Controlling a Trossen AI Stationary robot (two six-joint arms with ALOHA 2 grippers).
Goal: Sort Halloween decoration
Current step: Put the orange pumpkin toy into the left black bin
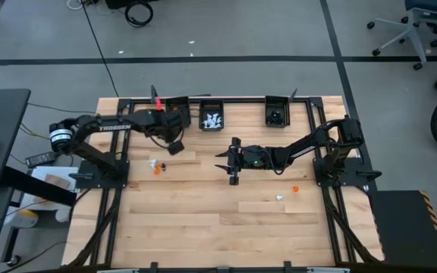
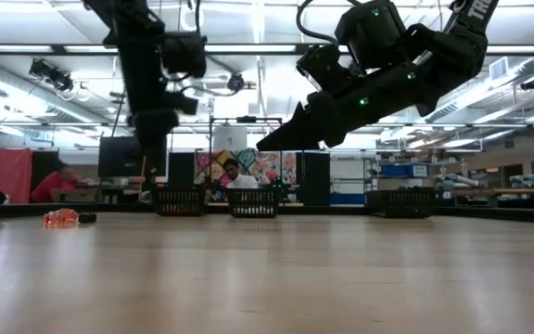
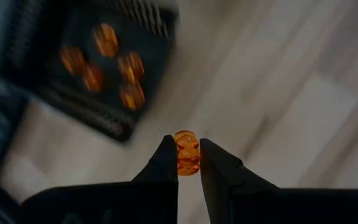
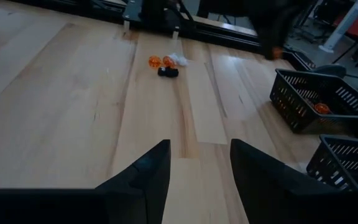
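My left gripper [image 1: 177, 145] hangs near the far-left bin [image 3: 98, 62], which holds several orange trinkets, and is shut on one orange trinket [image 3: 186, 152]. My right gripper [image 1: 224, 163] hovers open over mid-table, pointing toward the table's left; its fingers [image 4: 148, 174] are spread with nothing between them. A small cluster lies on the wood ahead of it: orange trinkets [image 4: 160, 62], a white one [image 4: 179, 59] and a black one [image 4: 168, 73]. Another orange trinket [image 1: 295, 187] and a white one [image 1: 279, 197] lie to the right. My left gripper pinches the orange trinket's lower part [image 3: 187, 163] between its two fingertips [image 3: 166, 155], one on each side. The fingers point down at the table from above. The trinket is lifted clear of the wood, its top end poking out past the fingertips.
Three black bins stand along the far edge: the left one, partly under my left arm, a middle one [image 1: 212, 119] with white trinkets and a right one [image 1: 277, 115] with black ones. Bare wood [image 1: 226, 227] fills the near half of the table. A person [image 2: 233, 174] sits in the room behind.
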